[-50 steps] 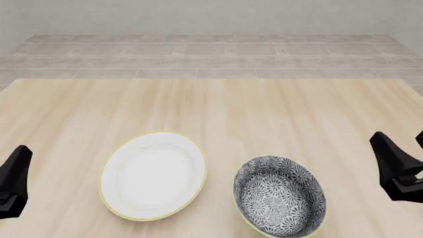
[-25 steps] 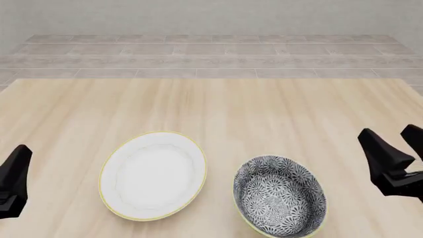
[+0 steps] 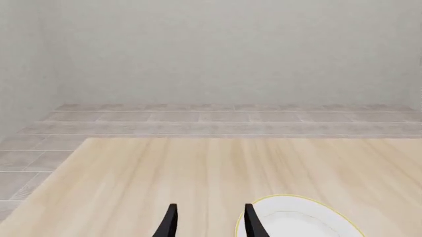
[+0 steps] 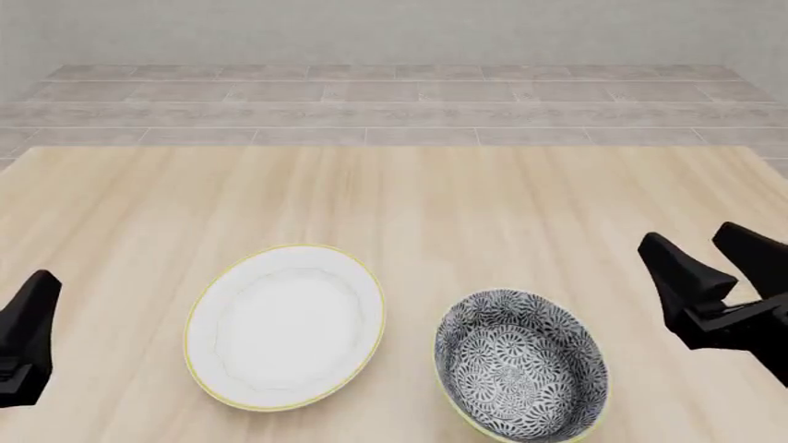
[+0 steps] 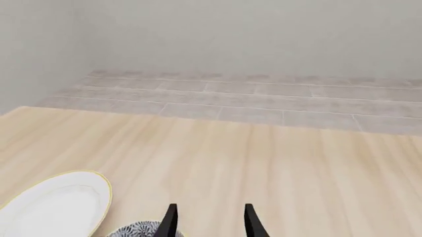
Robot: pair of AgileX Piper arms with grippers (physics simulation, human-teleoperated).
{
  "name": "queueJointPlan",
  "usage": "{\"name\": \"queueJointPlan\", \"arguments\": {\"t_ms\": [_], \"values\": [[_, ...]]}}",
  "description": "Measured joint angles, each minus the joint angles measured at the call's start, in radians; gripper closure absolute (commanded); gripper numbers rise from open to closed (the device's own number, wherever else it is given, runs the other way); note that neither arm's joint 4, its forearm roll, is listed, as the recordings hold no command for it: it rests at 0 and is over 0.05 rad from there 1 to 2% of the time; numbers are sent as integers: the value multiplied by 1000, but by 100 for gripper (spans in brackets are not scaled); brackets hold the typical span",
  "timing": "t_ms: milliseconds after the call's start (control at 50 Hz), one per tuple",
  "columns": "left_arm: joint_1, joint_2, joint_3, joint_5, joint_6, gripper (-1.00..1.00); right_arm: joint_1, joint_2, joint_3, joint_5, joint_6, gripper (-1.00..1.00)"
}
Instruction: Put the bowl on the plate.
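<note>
The bowl (image 4: 521, 366), patterned dark grey and white with a yellow rim, stands near the table's front edge, right of centre. Just to its left lies the flat white plate (image 4: 286, 326), with a small gap between them. My right gripper (image 4: 687, 238) hovers open to the right of the bowl, apart from it, holding nothing. In the right wrist view the right gripper (image 5: 210, 208) points past the bowl's edge (image 5: 135, 230) and the plate (image 5: 56, 202). My left gripper (image 4: 35, 300) stays at the left edge. The left wrist view shows the left gripper (image 3: 210, 208) open beside the plate (image 3: 297, 221).
The light wooden table (image 4: 407, 203) stretches away behind the two dishes. Beyond its far edge are a tiled floor (image 4: 394, 101) and a pale wall.
My right gripper has moved left toward the bowl and turned, so both fingers now show in the front view. The left gripper, bowl and plate have not moved.
</note>
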Motion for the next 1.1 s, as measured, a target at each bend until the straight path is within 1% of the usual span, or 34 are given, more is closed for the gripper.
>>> {"name": "queueJointPlan", "arguments": {"t_ms": [260,760,1100], "values": [[0,0,0,0,-2,-100,21,90,-1,-51,7,-100],[1,-1,0,-4,-2,-100,41,198,-7,-89,3,-100],[0,-1,0,-6,0,-100,62,284,-3,-132,9,-100]]}}
